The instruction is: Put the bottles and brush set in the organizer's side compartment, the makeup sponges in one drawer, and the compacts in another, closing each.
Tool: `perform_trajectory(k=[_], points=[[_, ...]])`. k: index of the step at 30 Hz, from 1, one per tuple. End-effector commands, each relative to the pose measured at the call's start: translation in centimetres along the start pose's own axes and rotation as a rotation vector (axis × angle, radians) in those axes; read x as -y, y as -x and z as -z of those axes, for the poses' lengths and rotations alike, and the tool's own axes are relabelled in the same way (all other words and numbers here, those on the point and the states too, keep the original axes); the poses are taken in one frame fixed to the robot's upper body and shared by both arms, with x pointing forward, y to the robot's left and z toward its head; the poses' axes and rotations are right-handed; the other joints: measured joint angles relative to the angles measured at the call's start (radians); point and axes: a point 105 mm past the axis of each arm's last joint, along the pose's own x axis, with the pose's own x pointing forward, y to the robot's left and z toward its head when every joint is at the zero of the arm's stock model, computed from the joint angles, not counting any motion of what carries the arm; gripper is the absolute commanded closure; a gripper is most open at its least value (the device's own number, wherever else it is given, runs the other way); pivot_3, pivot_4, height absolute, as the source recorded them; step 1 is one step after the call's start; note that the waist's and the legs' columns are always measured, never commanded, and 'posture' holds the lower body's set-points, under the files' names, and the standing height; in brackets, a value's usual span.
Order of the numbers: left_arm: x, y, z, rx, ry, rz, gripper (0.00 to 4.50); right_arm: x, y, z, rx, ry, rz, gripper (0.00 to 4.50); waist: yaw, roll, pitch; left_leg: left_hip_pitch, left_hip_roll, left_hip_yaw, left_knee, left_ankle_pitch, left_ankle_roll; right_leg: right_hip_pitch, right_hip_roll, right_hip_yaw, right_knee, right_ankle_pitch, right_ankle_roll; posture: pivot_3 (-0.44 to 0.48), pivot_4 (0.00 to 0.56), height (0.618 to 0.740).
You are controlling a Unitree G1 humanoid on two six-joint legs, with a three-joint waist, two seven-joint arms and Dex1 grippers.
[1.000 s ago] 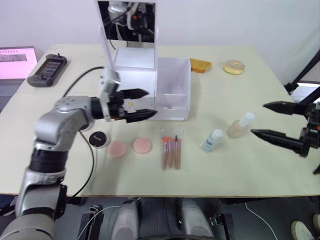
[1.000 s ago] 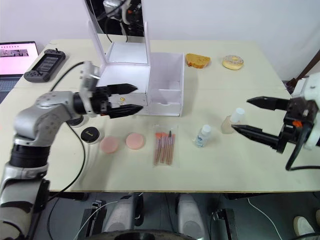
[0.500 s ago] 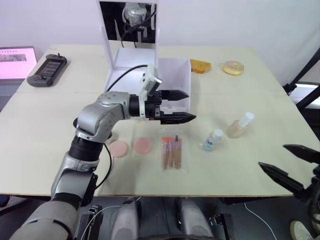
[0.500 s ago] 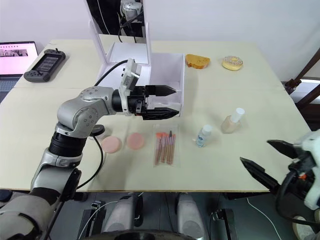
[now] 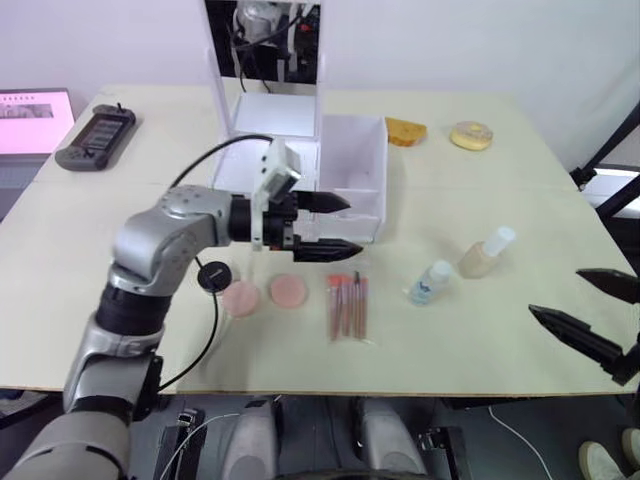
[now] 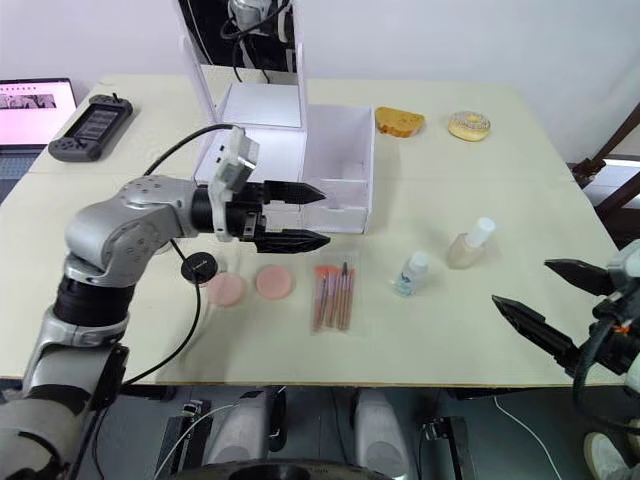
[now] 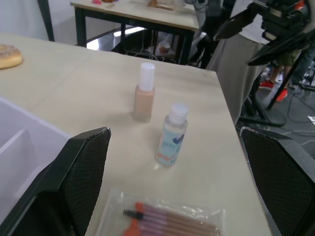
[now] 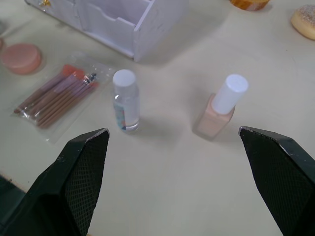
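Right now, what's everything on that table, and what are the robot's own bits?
Organizer: one, white, mirror upright, table middle.
Bottles: two, white caps; clear, beige, standing right of the organizer.
Brush set: one, orange-pink in a clear sleeve, in front of the organizer.
Sponges: two, pink, and, left of the brush set.
Compact: one visible, black, left of the sponges.
Donut and toast: one each, far side.
Handheld console: one, dark, far left.
Left end effector: black, open, before the organizer.
Right end effector: black, open, at the right edge.

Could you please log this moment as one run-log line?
left gripper: open, by organizer | right gripper: open, empty | bottles, brush set: on table
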Motion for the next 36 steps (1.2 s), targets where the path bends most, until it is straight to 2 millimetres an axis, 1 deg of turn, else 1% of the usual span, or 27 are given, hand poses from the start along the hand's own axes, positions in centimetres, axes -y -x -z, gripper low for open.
perform_trajectory(k=[1, 4, 6, 8, 11, 13, 18, 20, 24, 29, 31, 34, 36], points=[[0.8, 2.0, -1.9, 0.03, -0.064, -0.002, 0.03, 1.5, -0.8, -0.1, 0.039, 0.014, 0.039, 0.0, 0.0, 0.0, 0.0, -0.001, 0.0, 0.0, 0.0, 0.0, 0.0, -0.001, 0.0, 0.0, 0.0, 0.0, 0.0, 0.0, 0.15, 0.738], [1.6, 3.6, -2.6, 0.048, -0.072, 0.023, 0.03, 2.7, -2.4, 0.6, 0.031, 0.059, 0.079, 0.0, 0.0, 0.0, 0.0, -0.004, 0.0, 0.0, 0.0, 0.0, 0.001, -0.005, 0.001, 0.0, 0.001, 0.0, 0.0, 0.0, 0.15, 0.738], [1.9, 4.2, -2.9, 0.06, -0.07, 0.036, 0.03, 3.1, -3.1, 1.0, 0.029, 0.073, 0.088, 0.0, 0.003, 0.001, 0.0, -0.005, 0.0, -0.001, 0.0, 0.0, 0.001, -0.006, 0.001, 0.0, 0.002, 0.0, 0.0, 0.0, 0.15, 0.738], [1.9, 4.6, -2.2, 0.02, -0.112, -0.01, 0.03, 4.0, -4.5, 1.6, 0.048, 0.038, 0.088, 0.0, 0.001, 0.0, 0.0, -0.005, 0.0, -0.001, 0.001, 0.0, 0.001, -0.006, 0.001, -0.001, 0.002, 0.0, 0.0, 0.0, 0.15, 0.738], [2.1, 4.3, -1.8, 0.025, -0.142, -0.062, 0.03, 4.7, -6.2, 2.1, 0.072, 0.018, 0.09, 0.0, 0.0, 0.0, 0.0, -0.005, -0.001, 0.0, 0.002, 0.0, 0.001, -0.005, 0.001, 0.0, 0.002, 0.0, 0.0, 0.0, 0.15, 0.738], [2.3, 4.0, -1.6, 0.037, -0.147, -0.078, 0.03, 4.8, -7.0, 2.3, 0.084, 0.013, 0.086, 0.0, 0.003, 0.001, 0.0, -0.005, -0.001, 0.0, 0.002, 0.0, 0.001, -0.005, 0.001, 0.0, 0.002, 0.0, 0.0, 0.0, 0.15, 0.738], [2.5, 3.8, -1.2, 0.048, -0.15, -0.123, 0.03, 5.2, -8.3, 2.5, 0.1, 0.027, 0.07, 0.0, 0.002, 0.001, 0.0, -0.005, -0.001, -0.001, 0.002, 0.0, 0.001, -0.005, 0.001, 0.0, 0.004, 0.001, 0.0, 0.0, 0.15, 0.738], [2.5, 3.7, -1.2, 0.052, -0.151, -0.138, 0.03, 5.6, -8.8, 2.5, 0.106, 0.03, 0.08, 0.0, 0.001, 0.001, 0.0, -0.005, -0.001, -0.001, 0.002, 0.0, 0.001, -0.005, 0.002, 0.0, 0.005, 0.001, 0.001, 0.0, 0.15, 0.738], [2.6, 3.7, -1.4, 0.068, -0.152, -0.151, 0.03, 6.3, -9.4, 2.8, 0.115, 0.018, 0.095, 0.0, 0.001, 0.001, 0.0, -0.004, -0.001, -0.001, 0.003, 0.0, 0.001, -0.005, 0.002, 0.0, 0.007, 0.001, 0.002, 0.0, 0.15, 0.738], [2.3, 3.7, -1.3, 0.058, -0.163, -0.184, 0.03, 6.4, -10.2, 3.3, 0.135, -0.034, 0.071, 0.0, 0.0, 0.001, 0.0, -0.002, -0.001, -0.001, 0.004, 0.0, 0.001, -0.005, 0.002, 0.0, 0.011, 0.001, 0.002, 0.0, 0.15, 0.738], [2.2, 3.7, -1.1, 0.05, -0.164, -0.19, 0.03, 6.7, -10.7, 3.5, 0.142, -0.044, 0.081, 0.0, 0.0, 0.001, 0.0, -0.001, -0.001, -0.001, 0.004, 0.0, 0.001, -0.005, 0.002, 0.001, 0.013, 0.001, 0.002, 0.0, 0.15, 0.738], [2.2, 3.7, -0.9, 0.045, -0.166, -0.196, 0.0, 6.8, -11.2, 3.5, 0.16, -0.059, 0.08, 0.86, -0.002, 0.001, 0.0, 0.0, -0.001, -0.001, 0.004, 0.0, 0.001, -0.005, 0.002, 0.001, 0.015, 0.001, 0.002, 0.0, 0.15, 0.738], [2.2, 3.7, -0.9, 0.045, -0.165, -0.199, 0.0, 6.6, -11.5, 3.4, 0.166, -0.048, 0.064, 1.77, -0.002, 0.001, 0.0, 0.001, 0.0, -0.001, 0.004, 0.0, 0.001, -0.005, 0.003, 0.001, 0.015, 0.0, 0.002, 0.0, 0.15, 0.738]])
